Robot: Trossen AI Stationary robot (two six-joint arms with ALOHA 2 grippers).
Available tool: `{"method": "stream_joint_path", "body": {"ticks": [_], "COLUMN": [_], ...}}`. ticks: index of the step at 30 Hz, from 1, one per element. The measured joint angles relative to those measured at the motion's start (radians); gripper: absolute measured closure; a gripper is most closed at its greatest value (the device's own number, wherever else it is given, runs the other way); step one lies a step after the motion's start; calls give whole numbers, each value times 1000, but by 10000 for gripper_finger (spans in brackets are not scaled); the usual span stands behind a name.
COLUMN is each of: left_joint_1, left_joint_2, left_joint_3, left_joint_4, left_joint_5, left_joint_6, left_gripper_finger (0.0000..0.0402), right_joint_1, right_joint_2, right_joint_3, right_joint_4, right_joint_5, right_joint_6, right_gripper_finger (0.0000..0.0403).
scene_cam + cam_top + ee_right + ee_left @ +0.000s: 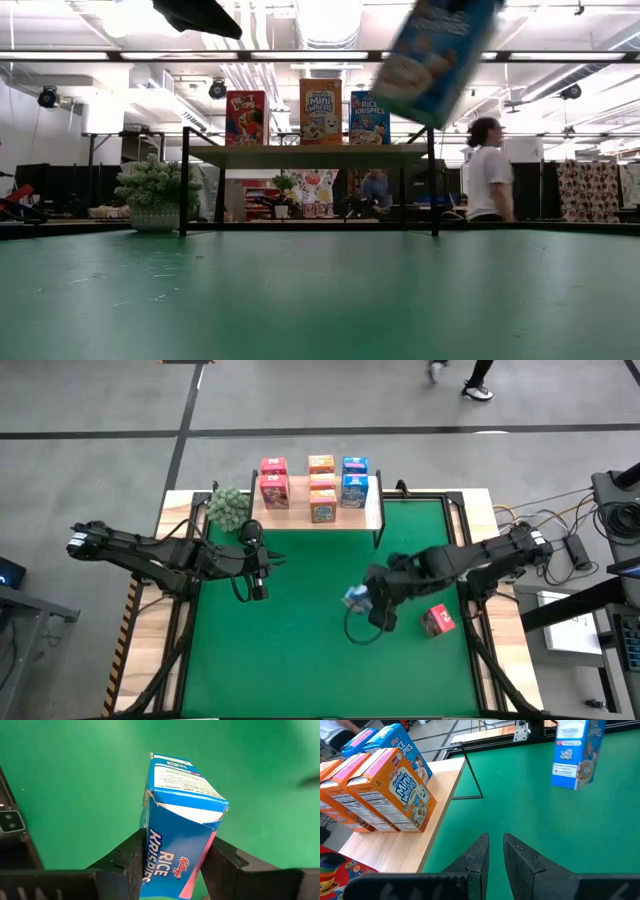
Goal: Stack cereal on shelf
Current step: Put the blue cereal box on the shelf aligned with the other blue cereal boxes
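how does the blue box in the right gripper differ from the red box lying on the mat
The blue box is clamped in the right gripper and lifted off the green mat; the red box lies loose on the mat beside that arm. The blue one's top flap is dented; the red one's condition cannot be made out. Both are small cereal boxes not yet on the shelf.

A wooden table [480,510] covered by a green mat [300,650] carries a light-wood shelf [368,518] at its far edge, holding seven cereal boxes [323,488] in pink-red, orange and blue columns. A green plant [227,506] sits left of the shelf; one pink-red box [438,620] lies on the mat's right.
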Motion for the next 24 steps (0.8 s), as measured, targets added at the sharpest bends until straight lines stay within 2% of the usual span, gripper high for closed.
{"method": "stream_joint_path", "body": {"ticks": [16, 24], "left_joint_1": [0, 1], "left_joint_2": [0, 0], "left_joint_3": [0, 0], "left_joint_4": [0, 1], "left_joint_5": [0, 0], "left_joint_6": [-18, -19], "left_gripper_finger": [363, 363], "right_joint_1": [-347, -486], "right_joint_2": [6, 13], "right_joint_3": [266, 289], "right_joint_4": [-55, -95], "right_joint_5": [3, 63], "right_joint_6": [-755, -1040], "right_gripper_finger": [252, 252]}}
